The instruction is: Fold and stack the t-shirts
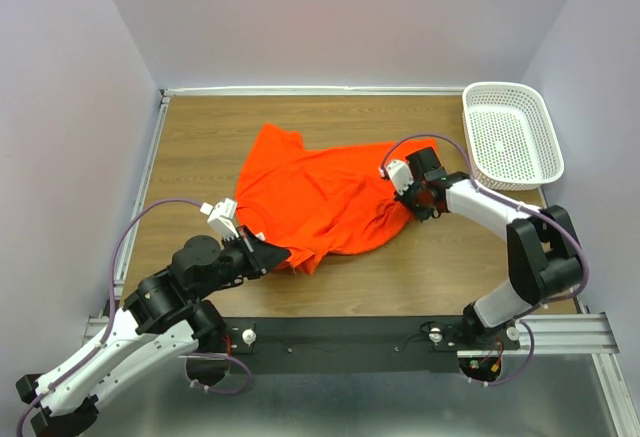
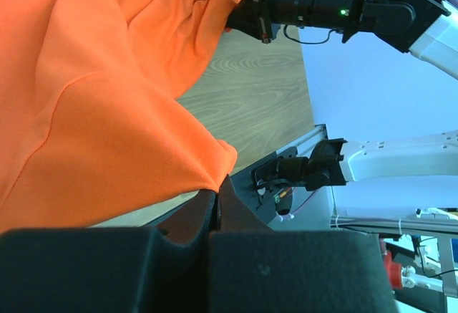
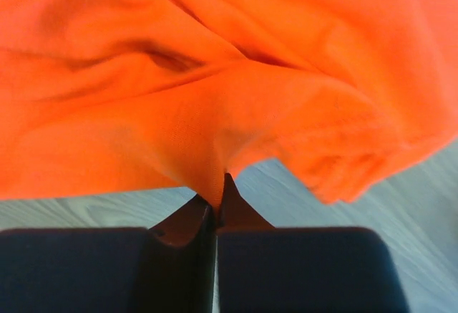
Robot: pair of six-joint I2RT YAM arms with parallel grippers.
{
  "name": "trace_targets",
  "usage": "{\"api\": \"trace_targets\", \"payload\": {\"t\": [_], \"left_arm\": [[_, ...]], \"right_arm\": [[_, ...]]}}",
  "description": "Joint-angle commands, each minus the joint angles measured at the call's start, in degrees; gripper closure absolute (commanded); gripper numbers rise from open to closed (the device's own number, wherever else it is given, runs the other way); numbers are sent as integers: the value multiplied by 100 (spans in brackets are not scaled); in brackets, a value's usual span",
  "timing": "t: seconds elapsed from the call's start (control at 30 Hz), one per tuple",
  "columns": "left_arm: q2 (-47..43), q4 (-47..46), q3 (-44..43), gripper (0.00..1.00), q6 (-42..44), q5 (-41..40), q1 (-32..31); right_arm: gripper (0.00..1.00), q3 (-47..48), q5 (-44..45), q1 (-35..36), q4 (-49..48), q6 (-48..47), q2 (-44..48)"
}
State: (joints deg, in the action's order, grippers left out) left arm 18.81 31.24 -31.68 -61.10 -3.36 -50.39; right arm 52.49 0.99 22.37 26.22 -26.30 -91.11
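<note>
1 bright orange-red t-shirt point(image 1: 320, 197) lies crumpled in the middle of the wooden tabletop point(image 1: 200, 147), spread loosely from the far-left centre toward the right, with folds and ridges across its surface. The left pincer point(image 1: 280, 255) reaches in from the near left and meets the cloth at its near edge. In the left wrist view its 2 dark fingers are pressed together, pinching a corner of the hem at their tips point(image 2: 217, 197), and the fabric falls away from them in a smooth slope. The right pincer point(image 1: 402, 197) comes in from the right side and meets the shirt's right edge. In the right wrist view its fingers are likewise drawn together on a small peak of orange cloth point(image 3: 217, 197), with the fabric bunched and lifted above the grey-looking wood. The same pincer shows in the left wrist view at the far edge of the shirt point(image 2: 250, 8). A white perforated basket point(image 1: 553, 147) sits at the far right corner of the tabletop, well apart from the shirt.
</note>
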Motion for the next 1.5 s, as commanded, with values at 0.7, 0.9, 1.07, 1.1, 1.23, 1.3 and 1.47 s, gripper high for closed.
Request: {"api": "trace_targets", "payload": {"t": [0.7, 0.9, 1.07, 1.1, 1.23, 1.3, 1.47], "left_arm": [[106, 575, 30, 100, 406, 1715, -6], [-88, 751, -64, 38, 361, 2470, -6], [105, 1542, -1549, 19, 783, 1331, -6], [184, 1586, -1743, 18, 871, 815, -6], [430, 1054, -1703, 14, 1100, -734, -6], [685, 640, -1221, 9, 1065, -1654, -6], [1995, -1531, -962, 2, 1767, -2241, 711]], "right_arm": [[90, -459, 384, -49, 5350, -4181, 3196], [47, 304, -73, -49, 5001, -4243, 3082], [33, 543, 130, -66, 3471, -3391, 3030], [32, 587, 16, -84, 3278, -3233, 2916], [30, 631, -1064, -189, 1805, -2066, 2038], [30, 674, -1661, -320, 1021, -950, 1309], [29, 1289, -3413, -963, 384, 319, 77]]}}
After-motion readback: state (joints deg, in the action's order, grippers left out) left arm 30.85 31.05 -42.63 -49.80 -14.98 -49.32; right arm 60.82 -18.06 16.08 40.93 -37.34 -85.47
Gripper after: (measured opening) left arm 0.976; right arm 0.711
